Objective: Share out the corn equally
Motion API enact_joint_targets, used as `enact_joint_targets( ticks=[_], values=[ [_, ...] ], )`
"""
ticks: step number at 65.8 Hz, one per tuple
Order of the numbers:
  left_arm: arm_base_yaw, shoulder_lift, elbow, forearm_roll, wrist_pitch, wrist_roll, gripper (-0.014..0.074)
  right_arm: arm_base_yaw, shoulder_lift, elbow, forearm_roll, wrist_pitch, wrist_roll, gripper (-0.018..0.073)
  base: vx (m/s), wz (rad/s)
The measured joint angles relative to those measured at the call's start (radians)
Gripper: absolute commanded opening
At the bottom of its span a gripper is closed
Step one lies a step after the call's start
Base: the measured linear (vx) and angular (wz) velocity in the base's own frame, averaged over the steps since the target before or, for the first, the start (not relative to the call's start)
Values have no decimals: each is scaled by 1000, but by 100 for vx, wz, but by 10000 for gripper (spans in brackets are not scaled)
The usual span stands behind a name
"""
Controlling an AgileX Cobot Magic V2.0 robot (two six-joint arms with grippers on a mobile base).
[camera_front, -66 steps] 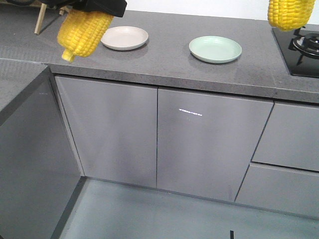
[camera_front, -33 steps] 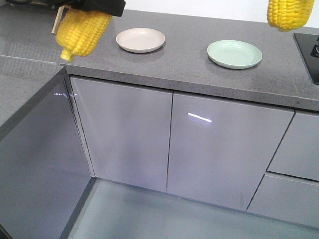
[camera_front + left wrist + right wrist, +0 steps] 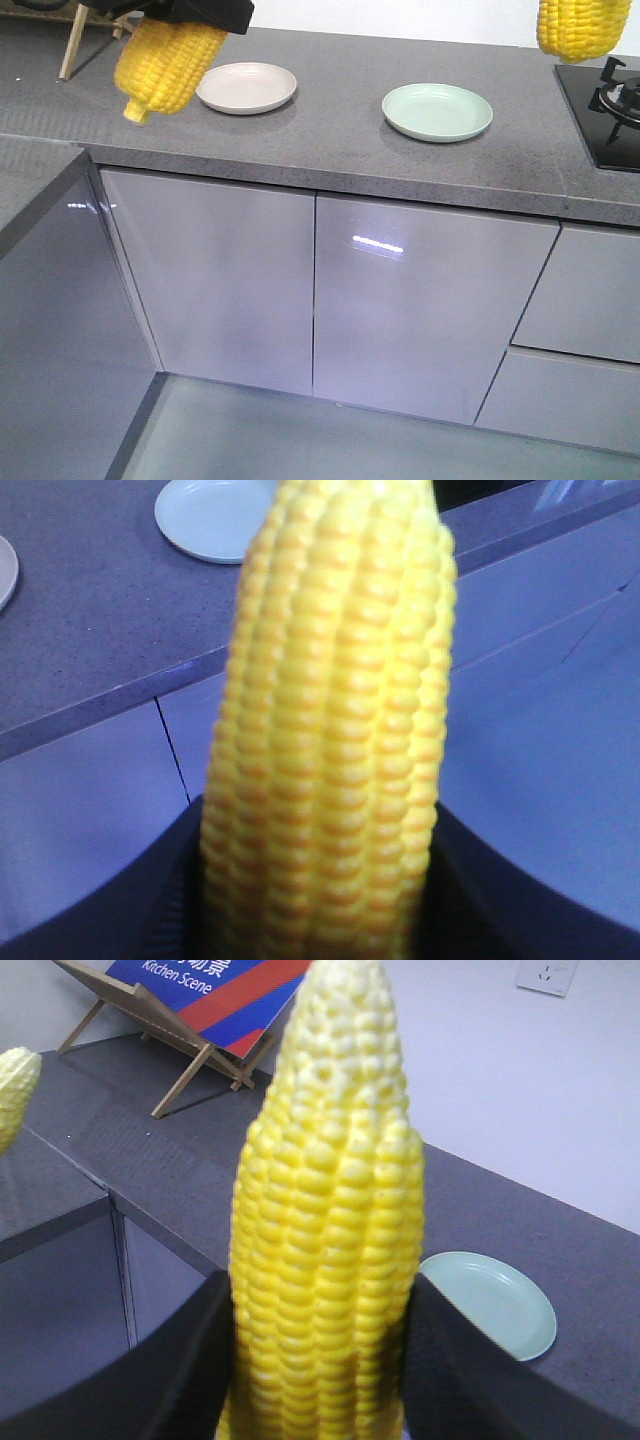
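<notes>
Exterior front-facing view: the left corn cob (image 3: 167,65), bright yellow with kernels in rows, hangs at 10 o'clock of the frame, above the front edge of the grey speckled stone counter (image 3: 340,150). Its long axis is tilted and its tapered tip points to 7 o'clock. The dark left fingers (image 3: 210,14) grip its upper end. At 3 o'clock of it a round beige plate (image 3: 246,87) lies on the counter, and farther toward 3 o'clock lies a round pale green plate (image 3: 437,111), both bare. The right corn cob (image 3: 580,28) hangs at 1 o'clock, cut by the top edge, its axis nearly level, above a black gas hob (image 3: 605,115).

Left wrist-mounted view: the left corn cob fills the middle, its axis running from 6 to 12 o'clock, clamped at its base between the fingers.

Right wrist-mounted view: the right corn cob stands from 6 to 12 o'clock, tip uppermost. The dark right fingers (image 3: 190,1380) press on both its sides. The green plate lies at 4 o'clock, and a blue and red sign board (image 3: 215,985) stands at 11 o'clock.
</notes>
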Motion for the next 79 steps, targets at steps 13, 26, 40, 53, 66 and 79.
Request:
enact_joint_targets(
  ticks=[13,26,40,53,66,79],
  values=[
    [0,0,0,0,0,0,-6,0,0,0,0,0,0,-6,8,-9],
    [0,0,0,0,0,0,-6,0,0,0,0,0,0,-6,8,-5],
    [0,0,0,0,0,0,-6,0,0,0,0,0,0,-6,9,-4],
    [0,0,0,0,0,0,-6,0,0,0,0,0,0,-6,10,-5],
    [0,0,0,0,0,0,-6,0,0,0,0,0,0,-6,11,-6],
    [0,0,0,0,0,0,-6,0,0,0,0,0,0,-6,11,-7]
  ],
)
